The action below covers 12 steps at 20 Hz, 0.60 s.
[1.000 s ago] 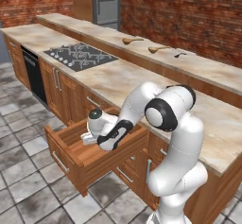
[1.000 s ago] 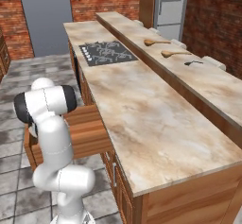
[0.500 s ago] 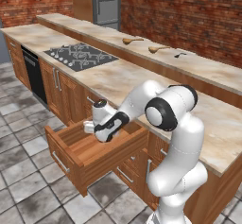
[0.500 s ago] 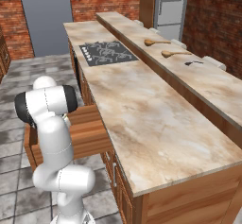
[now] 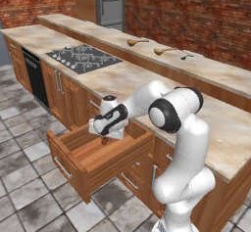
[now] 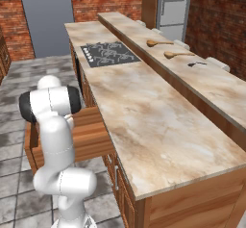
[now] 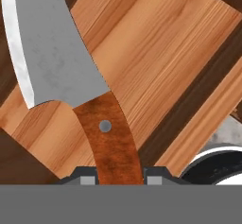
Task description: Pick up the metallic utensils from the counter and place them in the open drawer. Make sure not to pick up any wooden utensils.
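- Since a second ago, raised and turned above the drawer (image 5: pixel 73 170), hand (image 5: pixel 105 139) pinching the knife (image 7: pixel 71 90) by its handle.
- Release probably next; small silver spoon (image 5: pixel 187 57) left on far tabletop (image 5: pixel 220 79).

Light is even and fairly bright in both base views, flat as rendered scenes are, with no clear single source. The bench (image 5: pixel 122 79) carries a soft pale sheen but no hard glare. Shading darkens the inside of the drawer (image 5: pixel 98 152) under the arm. Edges look slightly soft and jagged. In the hand view the knife (image 7: pixel 71 86) is sharp; its blade perhaps catches a faint highlight.
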{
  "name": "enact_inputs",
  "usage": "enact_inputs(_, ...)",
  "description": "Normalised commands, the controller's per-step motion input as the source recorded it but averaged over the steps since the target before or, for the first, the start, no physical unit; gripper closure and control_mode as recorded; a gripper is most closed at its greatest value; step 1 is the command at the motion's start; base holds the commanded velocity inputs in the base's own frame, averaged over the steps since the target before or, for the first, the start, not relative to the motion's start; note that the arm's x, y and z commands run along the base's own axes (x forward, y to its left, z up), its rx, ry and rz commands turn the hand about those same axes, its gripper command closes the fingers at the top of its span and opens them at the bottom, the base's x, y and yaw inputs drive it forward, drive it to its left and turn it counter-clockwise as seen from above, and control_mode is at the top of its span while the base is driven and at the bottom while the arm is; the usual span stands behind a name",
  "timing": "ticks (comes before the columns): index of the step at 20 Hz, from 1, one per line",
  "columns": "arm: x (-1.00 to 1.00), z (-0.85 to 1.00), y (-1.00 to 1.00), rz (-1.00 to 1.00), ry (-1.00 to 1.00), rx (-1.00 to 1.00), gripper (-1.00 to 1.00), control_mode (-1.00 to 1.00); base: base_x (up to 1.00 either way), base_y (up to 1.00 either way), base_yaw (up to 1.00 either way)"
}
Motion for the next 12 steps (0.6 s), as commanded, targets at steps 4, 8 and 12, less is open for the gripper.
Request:
enact_inputs(4,0.00,-0.37,0.00,0.00,0.00,0.04,1.00,-1.00,0.00,0.00,0.00)
enact_inputs(8,0.00,-0.57,0.07,-0.01,0.00,0.00,1.00,-1.00,0.00,0.00,0.00)
enact_inputs(12,0.03,-0.54,0.31,-0.05,0.00,0.00,1.00,-1.00,0.00,0.00,0.00)
